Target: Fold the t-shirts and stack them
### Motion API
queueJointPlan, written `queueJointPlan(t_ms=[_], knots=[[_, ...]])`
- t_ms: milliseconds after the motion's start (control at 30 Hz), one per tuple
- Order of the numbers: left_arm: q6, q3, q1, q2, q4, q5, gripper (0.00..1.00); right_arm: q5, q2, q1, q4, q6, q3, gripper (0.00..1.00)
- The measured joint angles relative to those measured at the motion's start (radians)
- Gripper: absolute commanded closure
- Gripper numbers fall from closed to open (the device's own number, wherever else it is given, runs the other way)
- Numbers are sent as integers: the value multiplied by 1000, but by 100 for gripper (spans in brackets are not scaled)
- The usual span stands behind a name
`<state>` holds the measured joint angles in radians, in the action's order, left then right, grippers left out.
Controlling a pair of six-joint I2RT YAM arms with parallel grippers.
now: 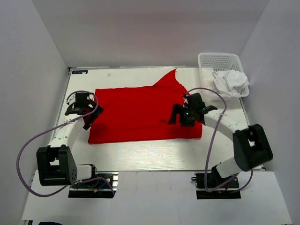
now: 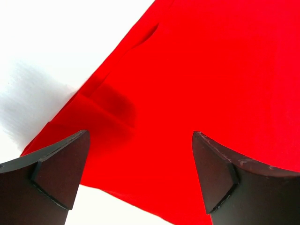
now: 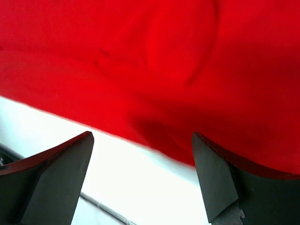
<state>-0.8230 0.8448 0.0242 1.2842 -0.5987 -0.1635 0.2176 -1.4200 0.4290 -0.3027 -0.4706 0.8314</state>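
From the top camera we see the bright red cloth t-shirt [image 1: 140, 112] spread flat across the middle of the white desk [image 1: 140, 154], with one corner peaking toward the upper right. The plain white t-shirt [image 1: 230, 82] lies crumpled in the white plastic mesh basket [image 1: 213, 58] at the upper right. The left end effector [image 1: 84, 115] sits at the red shirt's left edge, and the right end effector [image 1: 182, 117] is over its lower right part.

In the left wrist view we see that end effector spread wide and pinching nothing, with red cloth filling the gap. In the right wrist view the other is likewise spread, over the shirt's edge and bare desk.
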Motion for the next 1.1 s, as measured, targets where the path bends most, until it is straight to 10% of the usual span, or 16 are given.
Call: queueJointPlan(t_ms=[833,1100], knots=[[-9,14,6,24,-18,-32,0,-3,-317,11,89,5,175,28],[-9,14,6,37,-18,-32,0,-58,-327,11,64,-10,228,85]])
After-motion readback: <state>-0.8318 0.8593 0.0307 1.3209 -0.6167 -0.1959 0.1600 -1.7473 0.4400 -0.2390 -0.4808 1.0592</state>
